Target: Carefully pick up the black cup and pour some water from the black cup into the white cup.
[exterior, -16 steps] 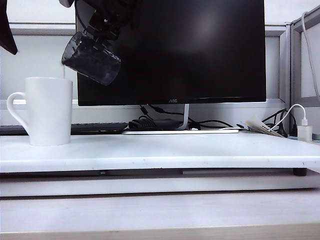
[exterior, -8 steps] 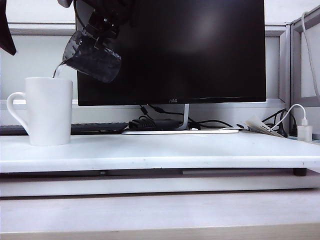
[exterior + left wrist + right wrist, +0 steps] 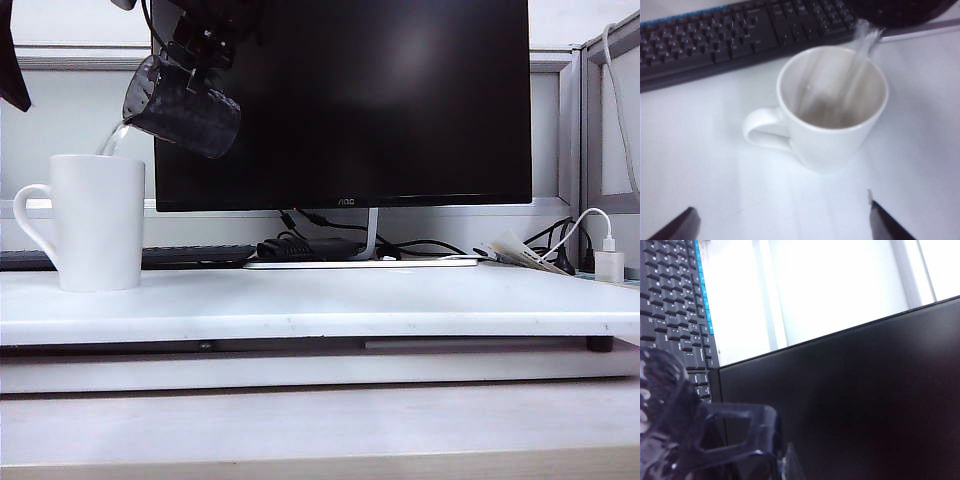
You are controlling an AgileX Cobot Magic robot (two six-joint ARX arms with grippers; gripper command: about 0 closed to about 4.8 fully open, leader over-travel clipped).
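Observation:
The black cup (image 3: 182, 108) hangs tilted above and to the right of the white cup (image 3: 96, 222), its mouth turned down toward the mug. My right gripper (image 3: 205, 45) is shut on it from the side. A thin stream of water (image 3: 112, 143) runs from its lip into the mug. In the left wrist view the white cup (image 3: 832, 110) stands upright with its handle to one side, and the water (image 3: 860, 55) falls inside its rim. My left gripper (image 3: 782, 225) hovers open near the mug, holding nothing. In the right wrist view the black cup (image 3: 665, 410) shows close and blurred.
A large dark monitor (image 3: 340, 100) stands right behind the black cup. A black keyboard (image 3: 715, 35) lies behind the mug. Cables and a white charger (image 3: 608, 262) sit at the back right. The white tabletop ends in a front edge (image 3: 320, 325).
The black cup has tipped further and shifted slightly up and left. A second ago no water fell; now a stream runs into the white cup. The left gripper has stayed still.

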